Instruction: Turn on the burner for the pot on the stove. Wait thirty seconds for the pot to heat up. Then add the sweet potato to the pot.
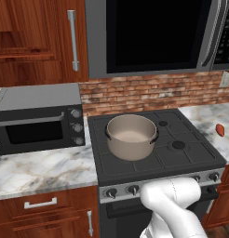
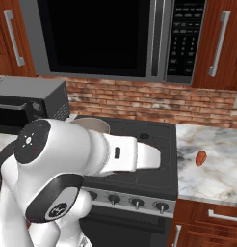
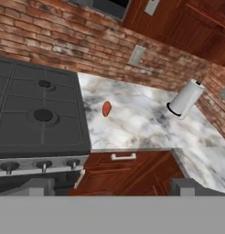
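A big dark microwave (image 1: 156,35) hangs over the brick back wall (image 1: 153,90), with red-brown wood cabinets (image 1: 39,39) to its left and right. Below it the black stove (image 1: 181,160) sits between two stretches of marble counter (image 1: 42,169), its steel front strip carrying a row of small black knobs (image 1: 132,189). On the left counter, just beside the stove, stands a grey toaster oven (image 1: 39,121) with three knobs down its right side. The pot (image 1: 131,136) rests on the stove's left near burner (image 1: 117,163), upright, its pale inside open to view. The white arm (image 2: 67,164) rises in front of the stove and partly hides the pot in the right base view. A roll of paper towel (image 3: 184,98) stands far back on the right counter near the wall. The sweet potato (image 1: 220,129) lies on the right counter, just beside the stove's right edge and well apart from the pot. The gripper (image 3: 112,187) is released, its two finger tips (image 3: 39,187) spread wide and holding nothing, hanging out in front of the stove's right near corner over the cabinet drawer (image 3: 123,157).
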Tool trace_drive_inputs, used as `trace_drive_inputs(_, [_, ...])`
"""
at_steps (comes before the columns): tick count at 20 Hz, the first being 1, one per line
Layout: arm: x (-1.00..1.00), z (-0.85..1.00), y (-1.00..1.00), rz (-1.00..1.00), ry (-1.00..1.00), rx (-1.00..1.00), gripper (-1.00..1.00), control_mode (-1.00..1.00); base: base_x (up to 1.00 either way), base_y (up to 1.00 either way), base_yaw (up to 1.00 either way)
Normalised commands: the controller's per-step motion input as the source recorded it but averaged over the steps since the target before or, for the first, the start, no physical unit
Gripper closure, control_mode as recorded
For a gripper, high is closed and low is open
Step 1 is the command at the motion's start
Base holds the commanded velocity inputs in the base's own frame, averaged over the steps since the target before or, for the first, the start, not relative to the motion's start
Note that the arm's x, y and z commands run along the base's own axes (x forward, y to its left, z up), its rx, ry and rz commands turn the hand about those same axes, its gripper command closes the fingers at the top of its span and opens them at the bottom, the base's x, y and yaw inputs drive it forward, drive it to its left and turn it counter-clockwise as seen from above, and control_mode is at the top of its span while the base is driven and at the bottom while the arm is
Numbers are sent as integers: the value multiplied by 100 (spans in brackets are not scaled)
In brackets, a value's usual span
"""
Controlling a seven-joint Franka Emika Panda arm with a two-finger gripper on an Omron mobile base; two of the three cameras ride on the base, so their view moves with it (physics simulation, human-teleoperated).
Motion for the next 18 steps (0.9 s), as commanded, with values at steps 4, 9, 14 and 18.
trace_drive_inputs(4, [0, -23, -48, 1, -5, 22, -100, -100, 0, 0, 0])
trace_drive_inputs(9, [4, -5, -42, 8, -16, 11, -100, -100, 0, 0, 0])
trace_drive_inputs(14, [9, 0, -44, 14, -17, 9, -100, -100, 0, 0, 0])
trace_drive_inputs(18, [8, 0, -43, 9, -10, 10, -100, -100, 0, 0, 0])
